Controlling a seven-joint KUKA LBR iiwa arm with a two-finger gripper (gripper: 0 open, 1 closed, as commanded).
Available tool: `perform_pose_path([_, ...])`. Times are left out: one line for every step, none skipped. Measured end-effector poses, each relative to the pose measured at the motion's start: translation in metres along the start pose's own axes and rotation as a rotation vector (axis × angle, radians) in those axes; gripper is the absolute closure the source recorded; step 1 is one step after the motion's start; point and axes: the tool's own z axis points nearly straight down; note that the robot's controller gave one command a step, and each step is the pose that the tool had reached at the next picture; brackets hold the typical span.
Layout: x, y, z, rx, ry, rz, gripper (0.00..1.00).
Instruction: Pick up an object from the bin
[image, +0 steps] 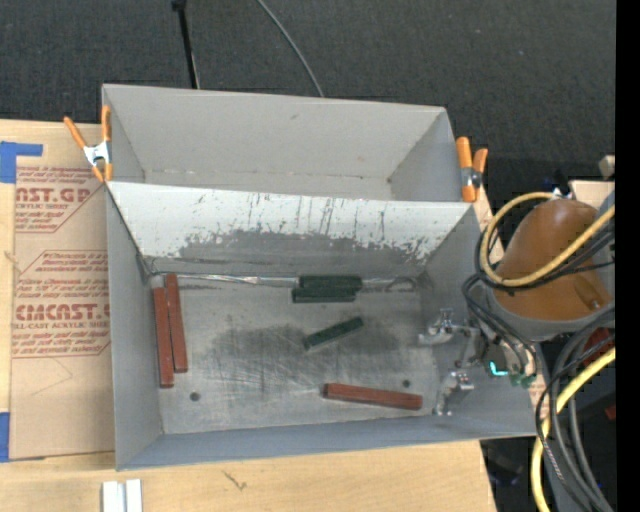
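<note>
My gripper (446, 362) hangs at the bin's right wall, its two metal fingers spread apart and open with nothing between them. Closest to it is a flat red-brown bar (372, 396), lying on the floor near the front just left of the lower finger. A short dark green stick (334, 333) lies tilted in the middle of the floor. Farther back, a dark green block (326, 289) sits on a thin metal rod (220, 279) that runs along the foot of the back wall.
Two red-brown bars (170, 328) lie side by side along the left wall. The arm with its orange cover and yellow cables stands outside the bin on the right. The worn floor between the bars is bare.
</note>
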Motion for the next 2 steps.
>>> perform_pose_path([-0.002, 0.000, -0.004, 0.002, -0.007, -0.001, 0.00])
perform_pose_path([-0.010, 0.032, 0.052, 0.006, -0.026, -0.245, 1.00])
